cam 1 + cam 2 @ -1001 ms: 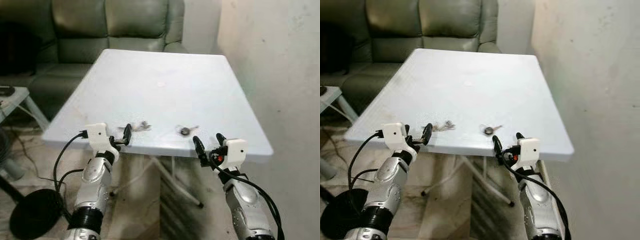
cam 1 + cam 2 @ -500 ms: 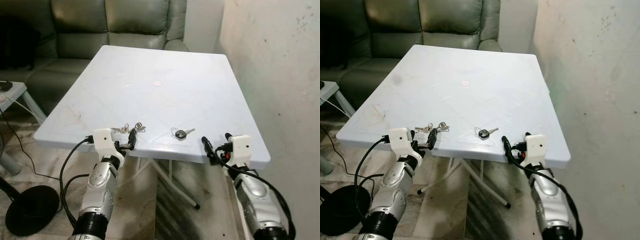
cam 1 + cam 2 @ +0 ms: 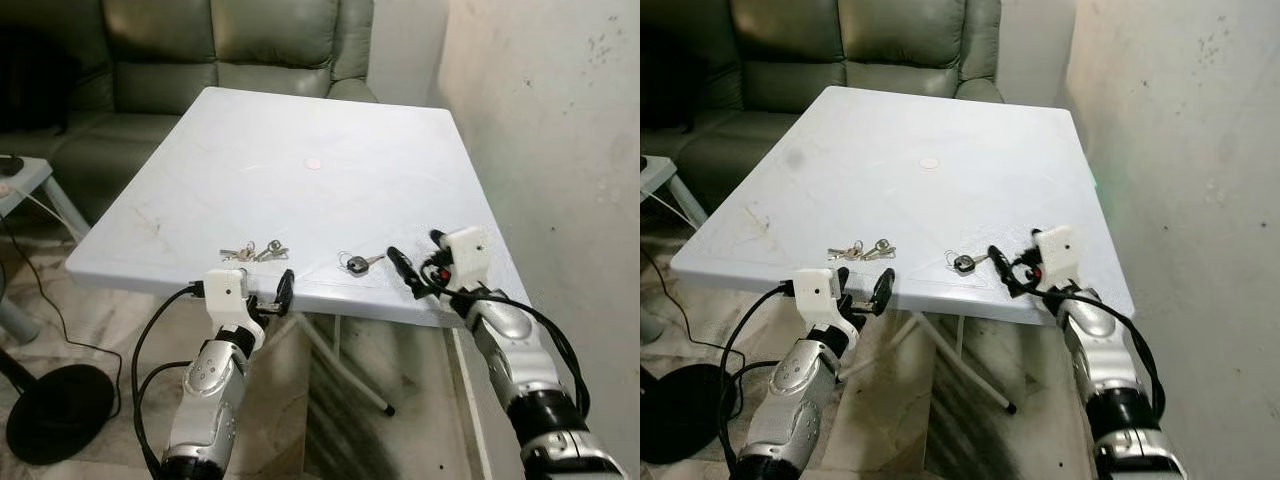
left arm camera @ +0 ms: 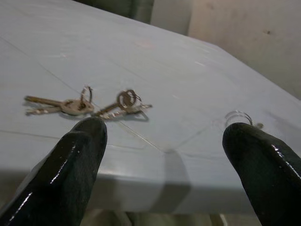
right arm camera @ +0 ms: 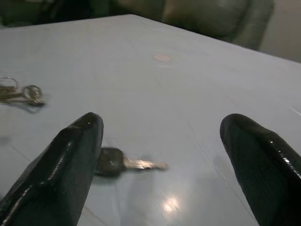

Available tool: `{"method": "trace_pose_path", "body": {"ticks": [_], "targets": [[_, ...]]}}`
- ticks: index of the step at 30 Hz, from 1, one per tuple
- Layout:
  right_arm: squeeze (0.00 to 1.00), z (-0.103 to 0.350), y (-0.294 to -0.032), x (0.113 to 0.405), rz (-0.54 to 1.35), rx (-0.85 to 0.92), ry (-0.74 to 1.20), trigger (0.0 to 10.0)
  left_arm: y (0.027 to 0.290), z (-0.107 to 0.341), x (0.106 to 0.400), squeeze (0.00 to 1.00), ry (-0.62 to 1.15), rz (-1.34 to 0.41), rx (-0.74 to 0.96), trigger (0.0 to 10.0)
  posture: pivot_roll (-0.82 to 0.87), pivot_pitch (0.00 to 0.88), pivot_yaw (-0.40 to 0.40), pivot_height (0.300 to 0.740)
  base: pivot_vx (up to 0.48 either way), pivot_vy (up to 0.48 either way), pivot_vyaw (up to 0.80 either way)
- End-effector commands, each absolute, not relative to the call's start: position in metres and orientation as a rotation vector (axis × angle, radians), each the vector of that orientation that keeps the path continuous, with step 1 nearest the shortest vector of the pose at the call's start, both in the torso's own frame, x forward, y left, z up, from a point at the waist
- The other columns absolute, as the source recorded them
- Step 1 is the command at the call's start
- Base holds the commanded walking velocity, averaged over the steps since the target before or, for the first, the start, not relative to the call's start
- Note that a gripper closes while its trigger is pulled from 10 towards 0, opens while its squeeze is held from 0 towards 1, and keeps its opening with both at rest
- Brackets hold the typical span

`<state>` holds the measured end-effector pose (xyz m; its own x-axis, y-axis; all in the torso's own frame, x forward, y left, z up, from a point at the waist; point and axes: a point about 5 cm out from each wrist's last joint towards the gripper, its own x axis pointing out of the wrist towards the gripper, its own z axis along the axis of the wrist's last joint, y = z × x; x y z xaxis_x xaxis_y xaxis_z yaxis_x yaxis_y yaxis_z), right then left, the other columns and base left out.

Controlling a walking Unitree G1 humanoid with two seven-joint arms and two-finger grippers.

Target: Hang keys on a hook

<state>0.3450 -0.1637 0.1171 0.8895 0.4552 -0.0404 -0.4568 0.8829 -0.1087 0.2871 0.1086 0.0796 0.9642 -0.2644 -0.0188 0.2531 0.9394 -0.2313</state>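
— near the desk (image 3: 300,140) edge, see the black key (image 3: 356,264)? right pincer (image 3: 417,261) is wide apart beside it.
— picking up comes next, i think. left pincer (image 3: 268,296) is apart too, just in front of the key bunch (image 3: 252,250).

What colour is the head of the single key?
Black head on the single key, silver blade; clearest in right wrist view.

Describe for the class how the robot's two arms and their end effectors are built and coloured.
Both arms are silver metal segments with black joint rings. Each wrist carries a white boxy camera housing, and a black cable loops along each arm. The left end effector and right end effector each have two long, glossy black, rounded fingers. A small red spot shows near the right wrist housing.
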Motion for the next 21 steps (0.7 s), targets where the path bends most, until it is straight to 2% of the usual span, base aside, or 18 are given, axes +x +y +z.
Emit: {"method": "trace_pose_path", "body": {"ticks": [1, 7, 21], "targets": [[0.00, 0.119, -0.160, 0.349, 0.516, -0.126, 0.026, 10.0, 0.104, 0.085, 0.284, 0.00, 0.042, -0.278, -0.218, 10.0, 0.14, 0.015, -0.063, 0.740, 0.000, 0.000, 0.00], [0.00, 0.122, -0.146, 0.358, 0.634, -0.152, 0.063, 10.0, 0.099, 0.089, 0.276, 0.00, 0.037, -0.285, -0.224, 10.0, 0.15, 0.028, -0.076, 0.740, 0.000, 0.000, 0.00], [0.00, 0.117, -0.127, 0.368, 0.702, -0.179, 0.155, 10.0, 0.096, 0.096, 0.270, 0.00, 0.040, -0.276, -0.226, 10.0, 0.18, 0.041, -0.093, 0.740, 0.000, 0.000, 0.00]]}}
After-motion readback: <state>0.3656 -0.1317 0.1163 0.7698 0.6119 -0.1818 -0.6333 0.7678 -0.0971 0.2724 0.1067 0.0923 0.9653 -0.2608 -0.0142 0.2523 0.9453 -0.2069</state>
